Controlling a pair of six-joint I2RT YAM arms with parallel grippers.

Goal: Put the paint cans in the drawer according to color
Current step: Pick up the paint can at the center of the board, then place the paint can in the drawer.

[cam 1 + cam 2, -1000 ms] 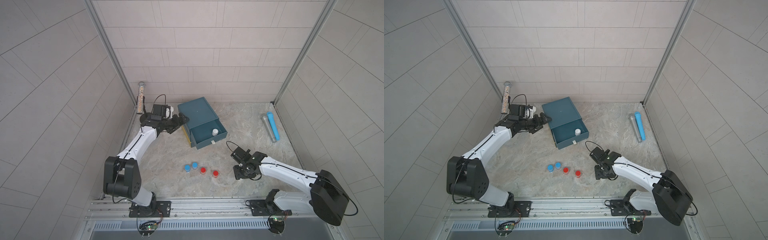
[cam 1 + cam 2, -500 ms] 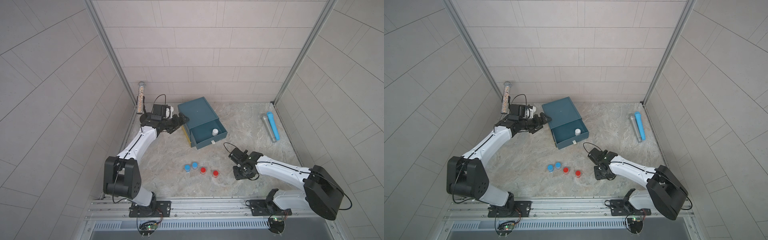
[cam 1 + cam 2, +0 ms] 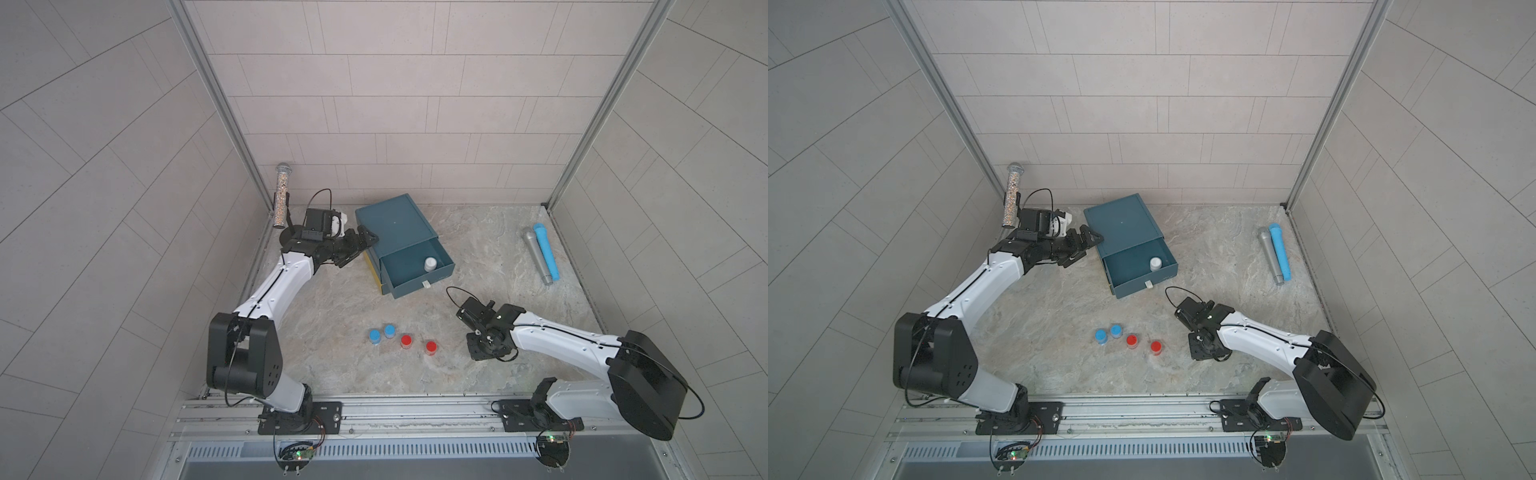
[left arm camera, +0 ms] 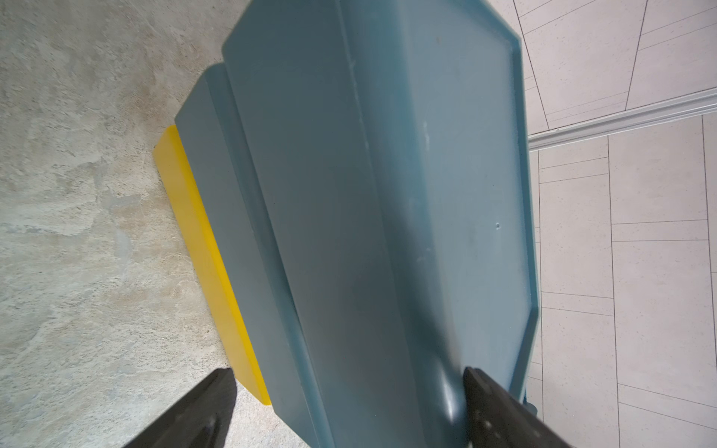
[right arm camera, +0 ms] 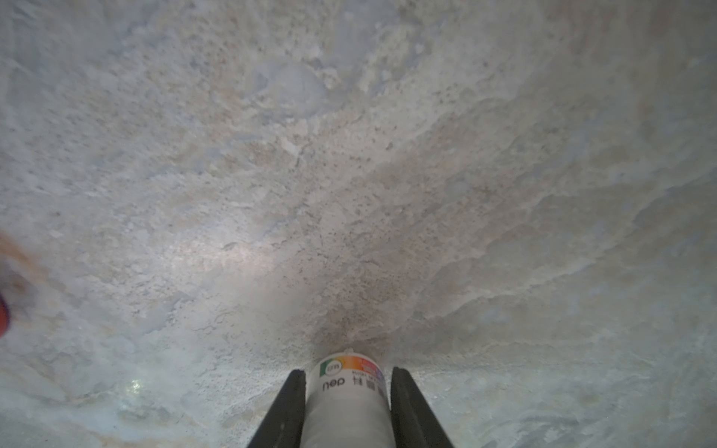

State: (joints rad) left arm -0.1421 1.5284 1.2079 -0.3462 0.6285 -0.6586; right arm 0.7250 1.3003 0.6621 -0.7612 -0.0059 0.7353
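White paint can (image 5: 347,403) sits between right gripper (image 5: 348,391) fingers.

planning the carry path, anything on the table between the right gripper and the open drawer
Nothing: in both top views the stretch of table from the right gripper to the open drawer is bare, crossed only by the arm's own black cable.

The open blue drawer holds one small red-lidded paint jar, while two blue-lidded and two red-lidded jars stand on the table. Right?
Not quite. In both top views the small jar in the open blue drawer has a white lid, not red. The rest holds.
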